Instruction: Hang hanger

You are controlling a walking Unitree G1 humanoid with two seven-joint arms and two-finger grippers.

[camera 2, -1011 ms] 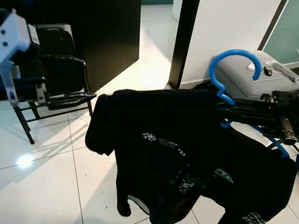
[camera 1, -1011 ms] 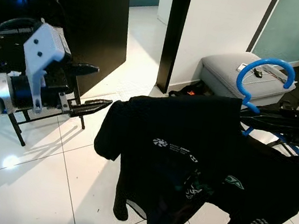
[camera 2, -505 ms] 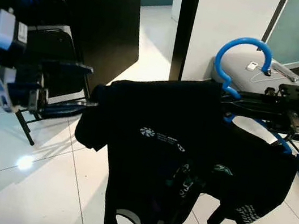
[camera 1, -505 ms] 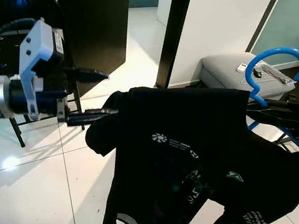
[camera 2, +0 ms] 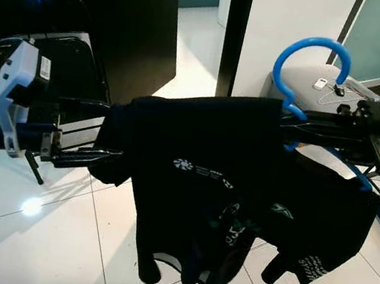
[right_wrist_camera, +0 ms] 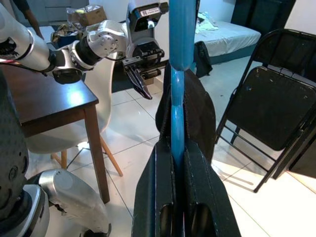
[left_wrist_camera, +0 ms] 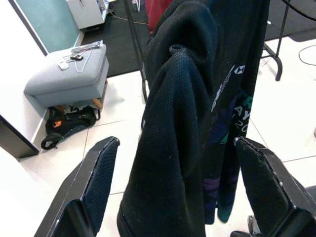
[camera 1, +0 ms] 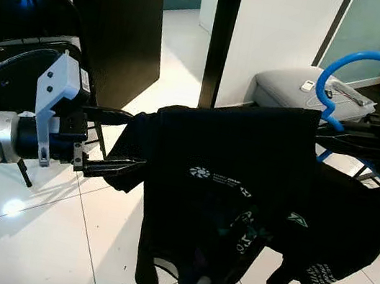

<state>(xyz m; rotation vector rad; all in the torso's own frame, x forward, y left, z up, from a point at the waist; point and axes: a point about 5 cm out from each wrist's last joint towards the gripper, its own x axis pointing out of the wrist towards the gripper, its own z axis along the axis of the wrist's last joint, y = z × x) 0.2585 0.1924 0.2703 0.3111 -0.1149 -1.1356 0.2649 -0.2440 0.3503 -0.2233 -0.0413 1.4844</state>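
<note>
While the right gripper (right_wrist_camera: 177, 163) has its fingers (right_wrist_camera: 153, 197) clamped tight on the blue hanger (camera 1: 354, 75) just under the hook, the hanger is held up in the air, hook upward, with a black shirt (camera 1: 239, 194) draped over it, hanging well above the floor (camera 1: 35, 240). The left gripper (camera 1: 121, 141) sits at the shirt's near sleeve (left_wrist_camera: 173, 148), fingers spread wide with the bunched sleeve between them, not yet pinched. Behind the shirt are a grey ottoman (camera 1: 293, 94) and a dark door (camera 1: 115, 20); a folding chair (camera 1: 21, 19) stands behind the left arm. No rail is visible, so the hanging spot cannot be told.

Doing this step well, by my judgement: keep the right grip firm and the hook upright, since the shirt's weight hangs low on one side and could twist the hanger. Close the left fingers on the sleeve only if steadying is needed; pulling it would drag the shirt off. Move slowly, keep the shirt off the chair, bring the hook over the rail, then lower.
</note>
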